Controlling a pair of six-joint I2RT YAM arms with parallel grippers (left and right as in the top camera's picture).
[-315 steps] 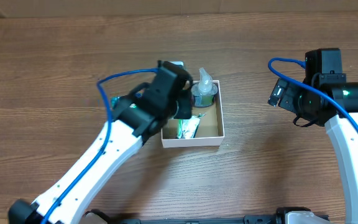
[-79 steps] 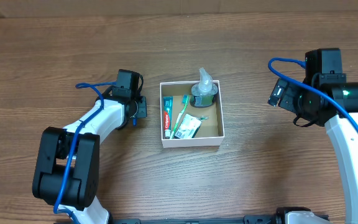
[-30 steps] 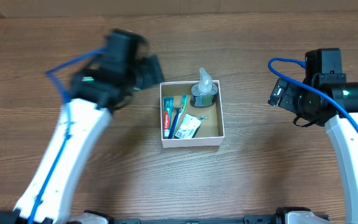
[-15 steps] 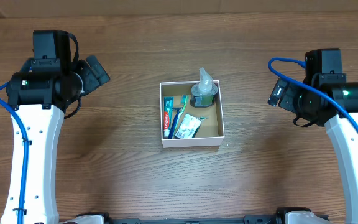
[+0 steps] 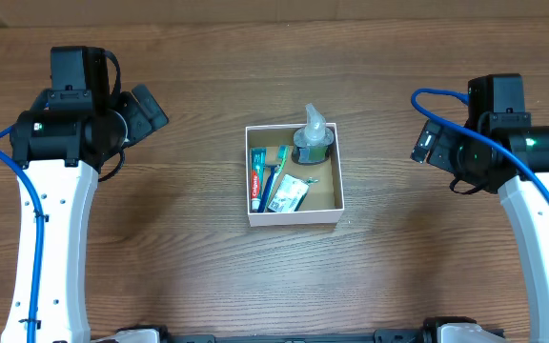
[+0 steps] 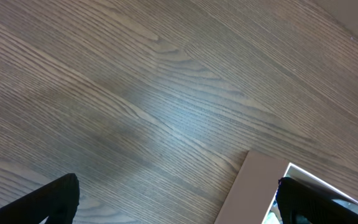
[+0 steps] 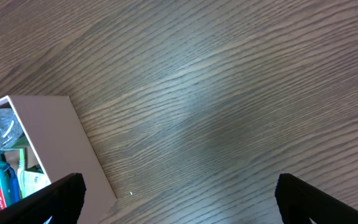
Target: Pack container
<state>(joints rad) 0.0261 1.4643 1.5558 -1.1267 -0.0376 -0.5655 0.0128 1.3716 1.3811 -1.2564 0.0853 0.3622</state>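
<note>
Your container (image 5: 294, 217) sits mid-worktop (image 5: 208, 276), loaded with a toothpaste tube (image 5: 255, 181), a toothbrush (image 5: 276, 177), a packet (image 5: 294, 193) and a clear bottle (image 5: 313, 136) upright against its far wall. No loose item shows outside it, so the packing looks done or nearly so, with little left for you but to finish. Your left pincer (image 5: 143, 110) and right pincer (image 5: 427, 141) hang wide and empty, each well apart from the container on its own side. The packet's print is too small to read. Both wrist views clip the container at the frame edge, and anything under the items is hidden.
</note>
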